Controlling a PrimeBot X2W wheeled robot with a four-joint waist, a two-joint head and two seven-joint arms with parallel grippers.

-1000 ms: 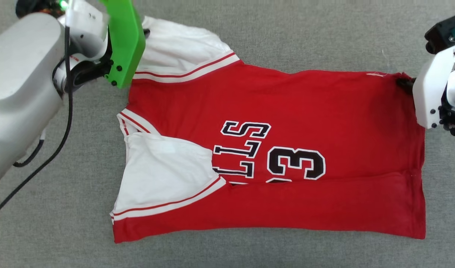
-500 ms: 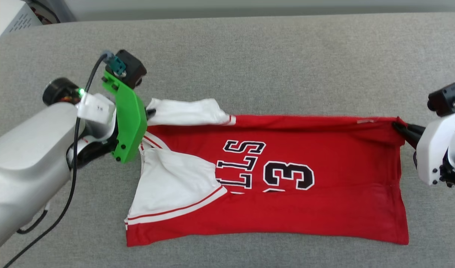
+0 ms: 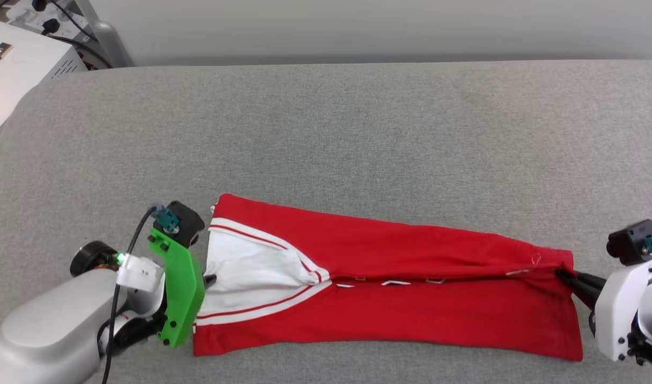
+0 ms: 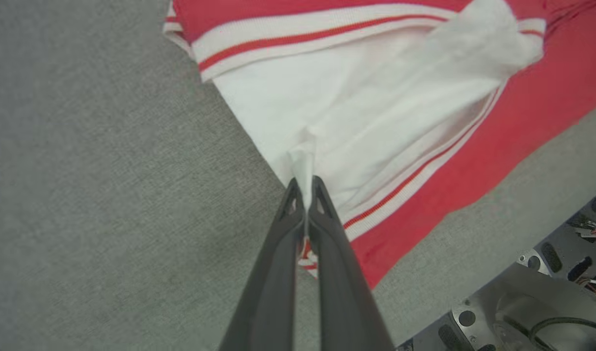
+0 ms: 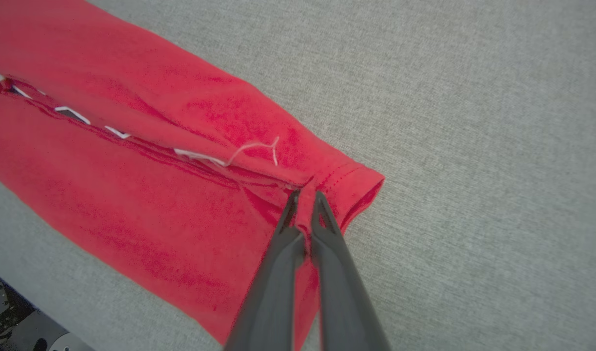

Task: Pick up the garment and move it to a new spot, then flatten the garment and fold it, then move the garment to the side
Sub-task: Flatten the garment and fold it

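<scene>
The garment (image 3: 390, 298), a red jersey with white sleeves and striped trim, lies as a long folded band on the grey table (image 3: 326, 133). Its far half is folded toward me, so the letters and numbers are hidden apart from white slivers at the fold line. My left gripper (image 3: 209, 278) is shut on the white sleeve (image 4: 356, 112) at the garment's left end; its fingers (image 4: 298, 229) pinch a ridge of white cloth. At the right end, my right gripper (image 3: 563, 276) is shut on the red hem corner (image 5: 347, 183).
A white box (image 3: 16, 69) with cables stands off the table's far left corner. A pale wall runs behind the table's far edge. Bare grey cloth surface stretches beyond the garment.
Both grippers have drawn the garment's far edge toward me, folding it over the front and hiding the print. The head camera has tilted up, showing the table's far edge.
</scene>
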